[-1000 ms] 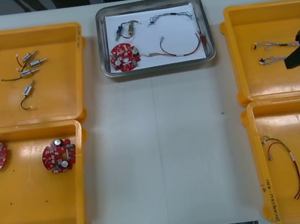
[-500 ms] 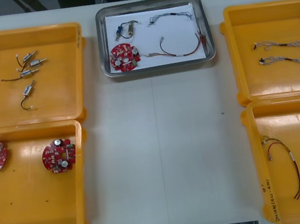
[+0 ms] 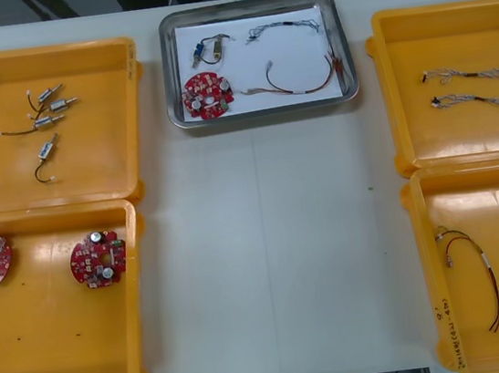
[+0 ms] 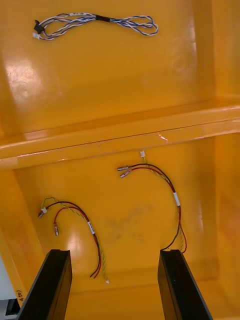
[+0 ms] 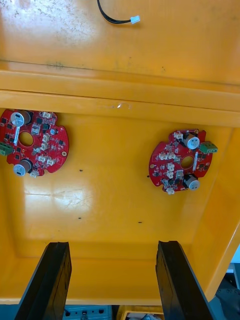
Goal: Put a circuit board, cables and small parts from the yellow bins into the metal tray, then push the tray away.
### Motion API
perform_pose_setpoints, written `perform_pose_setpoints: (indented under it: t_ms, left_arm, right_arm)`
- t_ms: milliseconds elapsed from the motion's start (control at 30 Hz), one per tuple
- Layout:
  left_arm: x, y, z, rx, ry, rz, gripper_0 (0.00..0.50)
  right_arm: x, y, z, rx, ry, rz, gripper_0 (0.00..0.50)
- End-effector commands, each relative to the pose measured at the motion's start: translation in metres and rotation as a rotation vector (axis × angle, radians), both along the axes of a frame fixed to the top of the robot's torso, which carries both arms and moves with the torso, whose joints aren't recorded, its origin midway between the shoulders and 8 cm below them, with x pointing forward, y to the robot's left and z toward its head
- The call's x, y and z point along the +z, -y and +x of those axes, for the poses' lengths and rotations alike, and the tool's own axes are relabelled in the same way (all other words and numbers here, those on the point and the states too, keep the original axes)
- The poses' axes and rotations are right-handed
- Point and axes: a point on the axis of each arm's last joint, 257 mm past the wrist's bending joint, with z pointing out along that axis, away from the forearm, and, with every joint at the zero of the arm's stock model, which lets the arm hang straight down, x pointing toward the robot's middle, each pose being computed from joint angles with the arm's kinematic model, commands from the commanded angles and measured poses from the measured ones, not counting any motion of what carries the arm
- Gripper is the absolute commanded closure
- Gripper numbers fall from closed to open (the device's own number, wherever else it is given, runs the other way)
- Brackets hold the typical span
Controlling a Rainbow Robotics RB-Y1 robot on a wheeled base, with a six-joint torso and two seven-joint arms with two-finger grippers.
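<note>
Metal tray [image 3: 249, 4] holding red circuit board [image 3: 207, 94], cables [image 3: 299, 77], small metal part [image 3: 210, 49], likely pushed away; left gripper [image 5: 112, 245], right gripper [image 4: 115, 252] spread, empty.

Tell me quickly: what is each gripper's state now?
Left gripper: open, empty, above the near left bin.
Right gripper: open, empty, above the near right bin.
</note>
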Motion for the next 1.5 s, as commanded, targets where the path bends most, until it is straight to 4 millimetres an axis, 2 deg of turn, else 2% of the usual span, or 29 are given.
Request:
perform_pose_setpoints:
  t_ms: [33, 267, 600, 1500]
  left_arm:
    - [0.016, -0.012, 0.0, -0.054, 0.036, 0.063, 0.0]
    - [0.016, -0.012, 0.0, -0.054, 0.036, 0.063, 0.0]
    - [0.016, -0.012, 0.0, -0.054, 0.036, 0.063, 0.0]
    - [0.016, -0.012, 0.0, -0.054, 0.036, 0.063, 0.0]
  right_arm:
    - [0.018, 0.022, 0.0, 0.026, 0.021, -0.085, 0.0]
    - [0.018, 0.018, 0.002, 0.102, 0.024, -0.114, 0.0]
    - [0.015, 0.007, 0.001, 0.123, 0.018, -0.077, 0.0]
    - [0.014, 0.007, -0.001, 0.12, 0.01, -0.075, 0.0]
